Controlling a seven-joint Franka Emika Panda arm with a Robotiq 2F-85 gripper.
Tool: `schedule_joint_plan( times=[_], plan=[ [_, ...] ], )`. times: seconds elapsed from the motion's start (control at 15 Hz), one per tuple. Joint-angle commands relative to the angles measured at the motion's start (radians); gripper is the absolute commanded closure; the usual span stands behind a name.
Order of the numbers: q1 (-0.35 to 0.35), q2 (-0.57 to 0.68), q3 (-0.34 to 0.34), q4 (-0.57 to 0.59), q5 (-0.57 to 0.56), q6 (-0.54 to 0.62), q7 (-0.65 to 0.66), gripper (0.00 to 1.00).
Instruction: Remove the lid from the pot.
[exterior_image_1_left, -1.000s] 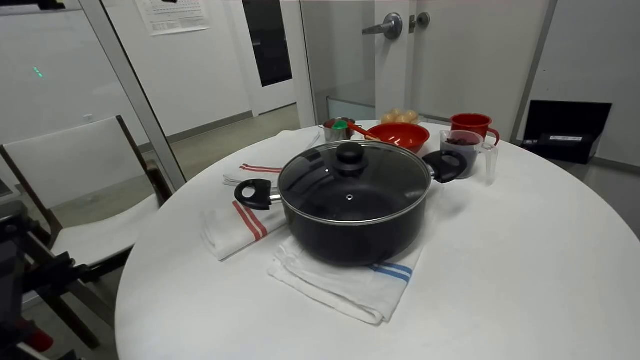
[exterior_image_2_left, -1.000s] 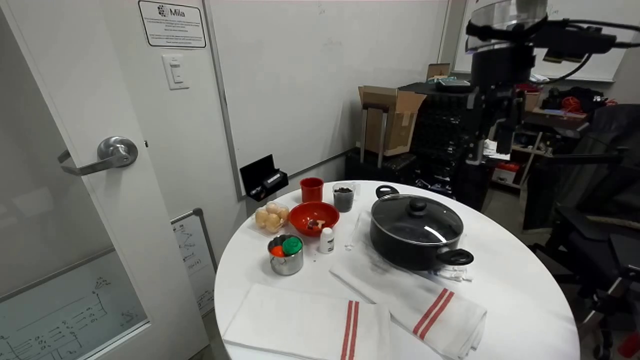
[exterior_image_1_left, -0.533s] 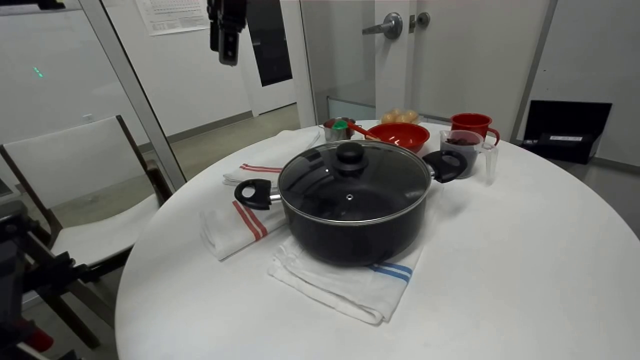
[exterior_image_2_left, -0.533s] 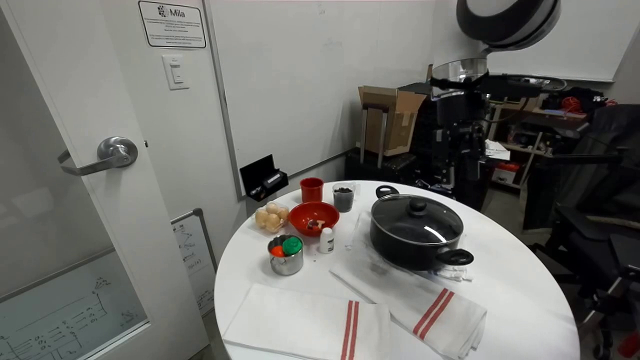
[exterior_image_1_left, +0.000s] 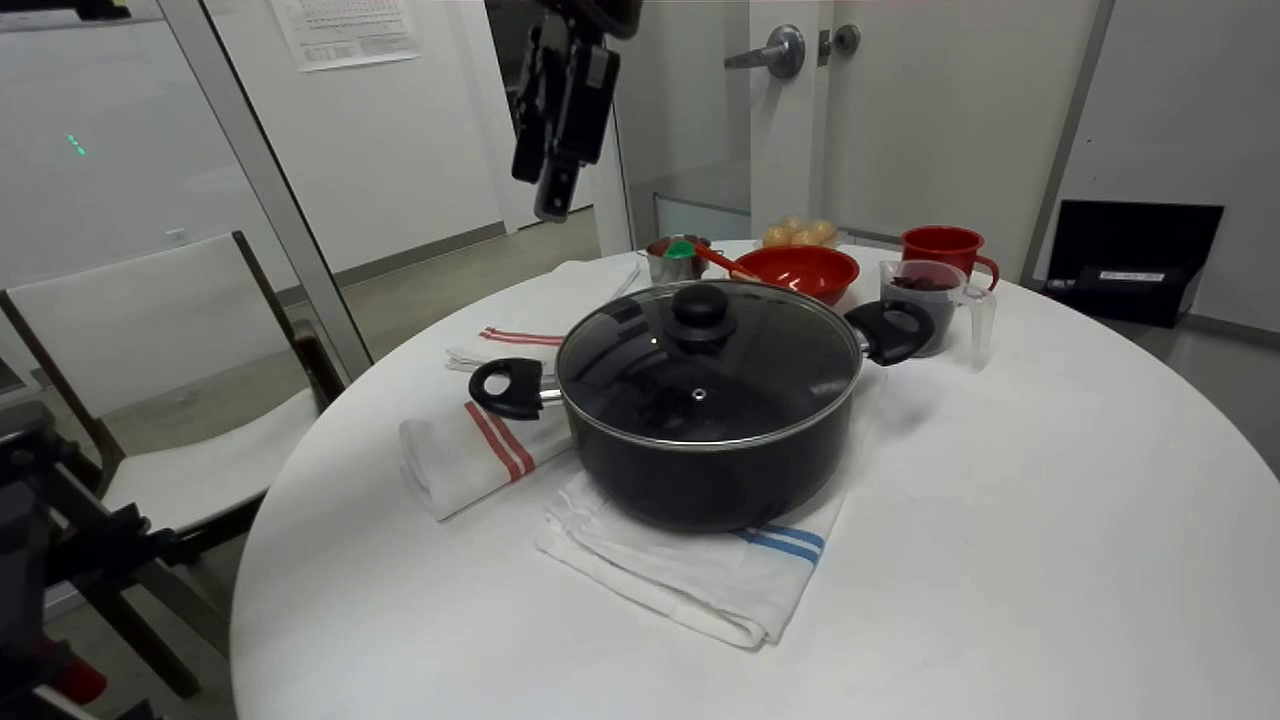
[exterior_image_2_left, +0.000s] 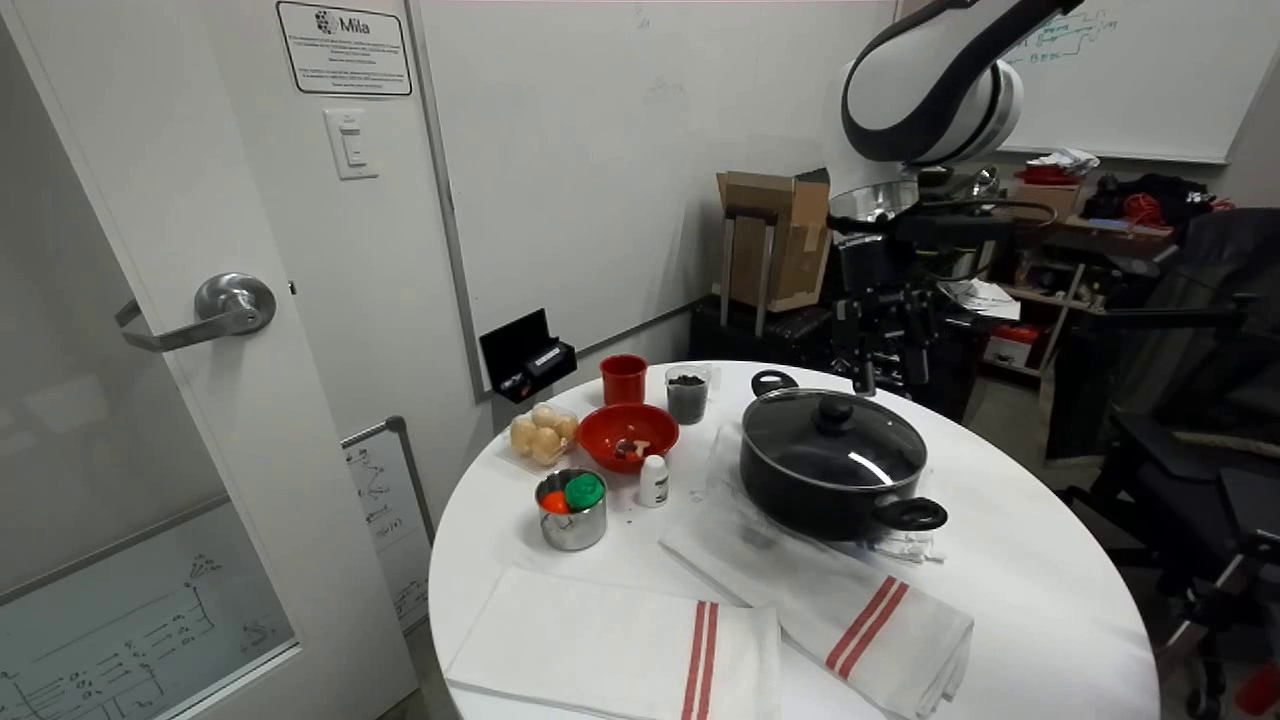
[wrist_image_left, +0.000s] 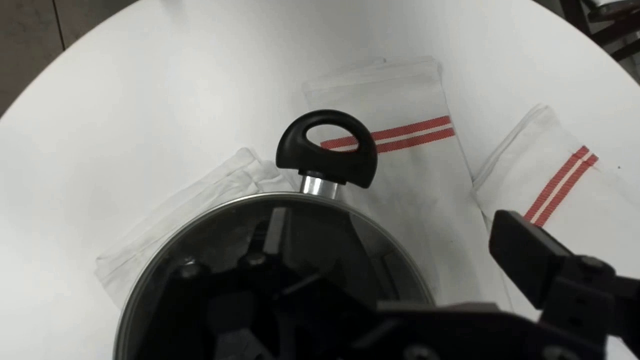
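Observation:
The black pot (exterior_image_1_left: 700, 490) stands on a folded white towel on the round white table. It also shows in an exterior view (exterior_image_2_left: 790, 500). The glass lid (exterior_image_1_left: 640, 390) with metal rim lies flat on the pot, its black knob (exterior_image_1_left: 699, 305) upright in the middle. In the wrist view part of the lid (wrist_image_left: 320, 235) and one pot handle (wrist_image_left: 327, 150) show; the knob is hidden there behind the gripper. My gripper (exterior_image_1_left: 543, 190) hangs above the table, clear of the lid. Its fingers (wrist_image_left: 395, 242) are wide apart with nothing between them. It also shows in an exterior view (exterior_image_2_left: 890, 380).
White towels with red stripes (exterior_image_2_left: 870, 630) lie beside the pot. A red bowl (exterior_image_2_left: 628, 430), red cup (exterior_image_2_left: 623, 380), measuring cup (exterior_image_2_left: 687, 395), metal cup (exterior_image_2_left: 573, 525), white bottle (exterior_image_2_left: 653, 482) and a pack of eggs (exterior_image_2_left: 543, 435) stand on the table.
My gripper has come down and moved toward the pot, entering from the top in an exterior view. The pot, lid and other items have not moved.

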Motion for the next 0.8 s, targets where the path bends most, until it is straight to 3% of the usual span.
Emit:
schedule_joint_plan(
  times=[0.0,0.73],
  plan=[
    [-0.023,0.096,-0.015,0.112,0.031,-0.058,0.018,0.00],
    [-0.054,0.265,-0.041,0.278,0.057,-0.052,0.127,0.00]
  ],
)
